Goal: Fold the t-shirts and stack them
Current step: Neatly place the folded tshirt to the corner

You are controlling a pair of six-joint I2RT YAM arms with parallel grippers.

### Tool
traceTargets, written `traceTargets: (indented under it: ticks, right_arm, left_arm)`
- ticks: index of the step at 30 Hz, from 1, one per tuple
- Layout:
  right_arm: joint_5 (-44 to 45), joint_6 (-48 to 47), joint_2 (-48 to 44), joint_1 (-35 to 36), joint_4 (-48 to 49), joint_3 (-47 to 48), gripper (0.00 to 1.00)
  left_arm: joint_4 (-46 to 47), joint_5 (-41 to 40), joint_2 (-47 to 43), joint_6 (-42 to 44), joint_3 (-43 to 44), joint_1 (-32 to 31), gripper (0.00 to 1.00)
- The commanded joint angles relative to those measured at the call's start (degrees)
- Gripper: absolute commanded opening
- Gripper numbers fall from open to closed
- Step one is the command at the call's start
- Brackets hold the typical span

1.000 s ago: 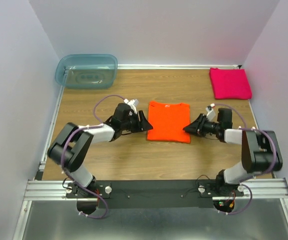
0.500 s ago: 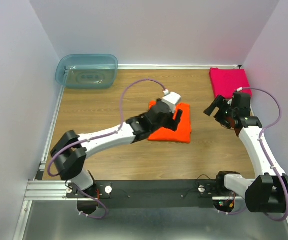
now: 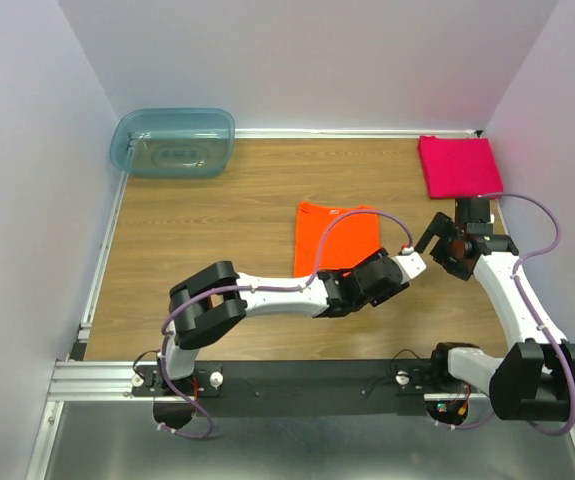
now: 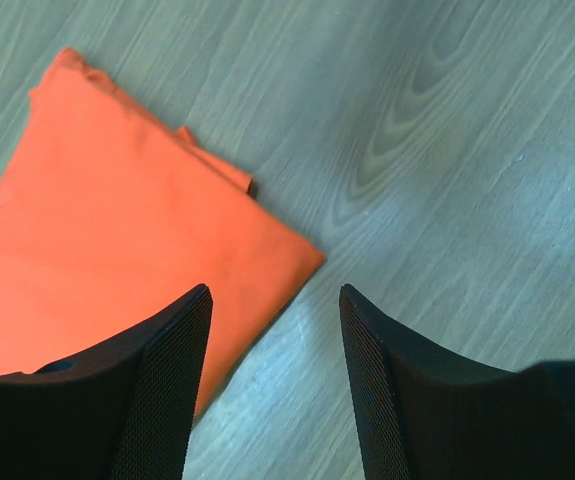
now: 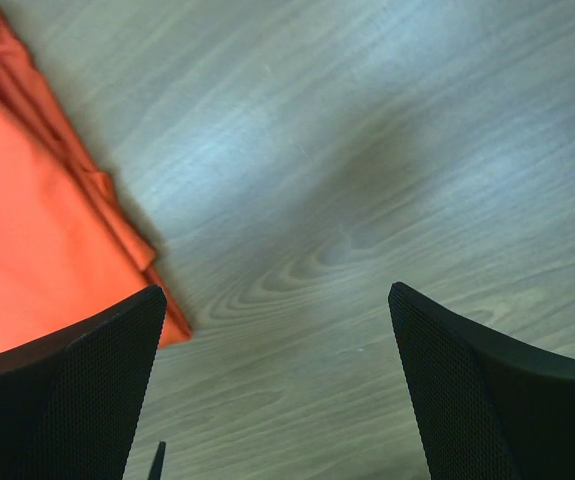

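Observation:
The orange t-shirt [image 3: 333, 235] lies folded to a rectangle in the middle of the table. The left wrist view shows its corner [image 4: 117, 250], and the right wrist view shows its layered edge [image 5: 37, 230]. My left arm reaches across the front of the shirt. Its gripper [image 3: 367, 283] hangs over the shirt's near right corner, open with the shirt's edge and bare wood showing between the fingers [image 4: 272, 290]. My right gripper [image 3: 435, 235] hovers just right of the shirt, open wide and empty [image 5: 277, 290]. The magenta-pink t-shirt [image 3: 459, 166] sits folded square in the far right corner.
A translucent blue-green plastic tub [image 3: 172, 142] stands in the far left corner. White walls close in the wooden table [image 3: 207, 220] on three sides. The left forearm [image 3: 277, 295] crosses the table's near middle.
My left gripper has swung from the shirt's left edge, over it, to its near right corner. My right gripper has drawn back from the shirt's right edge and opened wide.

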Motion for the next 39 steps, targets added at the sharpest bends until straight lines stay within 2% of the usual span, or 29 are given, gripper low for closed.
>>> traceTargets:
  ticks: [1, 23, 29, 32, 35, 36, 39]
  right_arm:
    - [3.2, 1.0, 1.1, -0.4, -2.2, -1.6, 1.0]
    - [-0.2, 1.0, -0.1, -0.4, -1.7, -3.8, 1.0]
    - [-1.7, 0.6, -0.3, -0.4, -1.2, -3.5, 1.0]
    - [-2.8, 0.5, -0.4, -0.4, -0.9, -3.5, 1.0]
    - [-4.3, 0.3, -0.4, -0.4, -0.4, -3.6, 1.0]
    - [-6.3, 0.0, -0.2, -0.4, -0.2, -3.6, 1.0]
    - [-9.8, 0.4, 0.0, -0.4, 1.8, -4.8, 1.0]
  left_arm:
    - [3.2, -1.1, 2.8, 3.4, 1.6, -0.7, 0.62]
    - [7.2, 2.6, 11.8, 4.0, 1.0, 1.0, 0.6]
    - [7.1, 3.2, 12.8, 3.5, 1.2, 2.2, 0.54]
    - [6.8, 4.0, 13.0, 3.0, 1.0, 3.3, 0.44]
    - [6.8, 6.3, 12.8, 2.3, 0.7, 4.7, 0.27]
    - [6.8, 7.4, 12.7, 2.0, 0.7, 5.0, 0.14]
    - [6.8, 9.5, 11.9, 1.6, 0.6, 5.8, 0.0]
